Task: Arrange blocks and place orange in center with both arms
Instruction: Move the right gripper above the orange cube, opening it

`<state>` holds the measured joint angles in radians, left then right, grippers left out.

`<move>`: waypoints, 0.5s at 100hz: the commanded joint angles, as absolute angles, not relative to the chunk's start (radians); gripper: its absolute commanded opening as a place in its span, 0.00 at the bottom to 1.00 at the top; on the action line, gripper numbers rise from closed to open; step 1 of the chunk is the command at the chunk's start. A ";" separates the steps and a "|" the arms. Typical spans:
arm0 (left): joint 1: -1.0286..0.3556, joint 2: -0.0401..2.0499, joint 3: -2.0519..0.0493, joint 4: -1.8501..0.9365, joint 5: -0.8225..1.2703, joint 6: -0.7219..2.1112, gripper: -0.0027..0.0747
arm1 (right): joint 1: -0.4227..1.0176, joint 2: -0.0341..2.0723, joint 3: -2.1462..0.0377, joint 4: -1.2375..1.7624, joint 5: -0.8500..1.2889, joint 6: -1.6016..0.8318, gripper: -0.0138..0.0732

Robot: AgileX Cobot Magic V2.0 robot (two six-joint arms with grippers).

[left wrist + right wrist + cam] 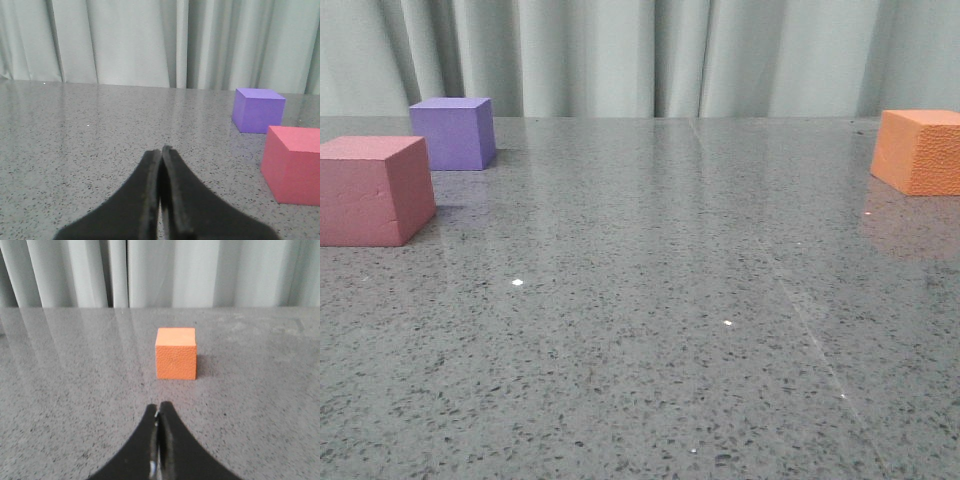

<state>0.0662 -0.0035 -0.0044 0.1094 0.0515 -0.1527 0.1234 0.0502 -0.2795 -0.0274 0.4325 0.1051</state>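
In the front view a red-pink block (372, 190) sits at the left, with a purple block (453, 133) just behind it. The orange block (923, 150) stands far to the right, cut by the frame edge. Neither gripper shows in the front view. My left gripper (161, 150) is shut and empty, low over the table; the purple block (257, 110) and red-pink block (294, 165) lie ahead of it and off to one side. My right gripper (159, 406) is shut and empty, with the orange block (175, 359) a short way ahead of its tips.
The blocks rest on a grey speckled stone table (650, 330). A pale curtain (650, 55) hangs along the table's far edge.
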 commanded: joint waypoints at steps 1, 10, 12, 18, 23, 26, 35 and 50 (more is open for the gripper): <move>0.068 -0.038 0.050 0.105 -0.031 -0.156 0.02 | 0.122 0.157 -0.405 -0.029 0.481 0.098 0.08; 0.068 -0.038 0.050 0.105 -0.031 -0.156 0.02 | 0.122 0.281 -0.504 -0.029 0.533 0.098 0.08; 0.068 -0.038 0.050 0.105 -0.031 -0.156 0.02 | 0.122 0.310 -0.527 -0.029 0.536 0.098 0.08; 0.068 -0.038 0.050 0.105 -0.031 -0.156 0.02 | 0.122 0.401 -0.587 -0.029 0.550 0.098 0.08; 0.068 -0.038 0.050 0.105 -0.031 -0.156 0.02 | 0.122 0.461 -0.648 -0.029 0.554 0.098 0.08; 0.068 -0.038 0.050 0.105 -0.031 -0.156 0.02 | 0.122 0.509 -0.677 -0.029 0.557 0.097 0.08; 0.068 -0.038 0.050 0.105 -0.031 -0.156 0.02 | 0.122 0.623 -0.763 -0.029 0.557 0.097 0.08; 0.068 -0.038 0.050 0.105 -0.031 -0.156 0.02 | 0.122 0.756 -0.861 -0.029 0.556 0.097 0.08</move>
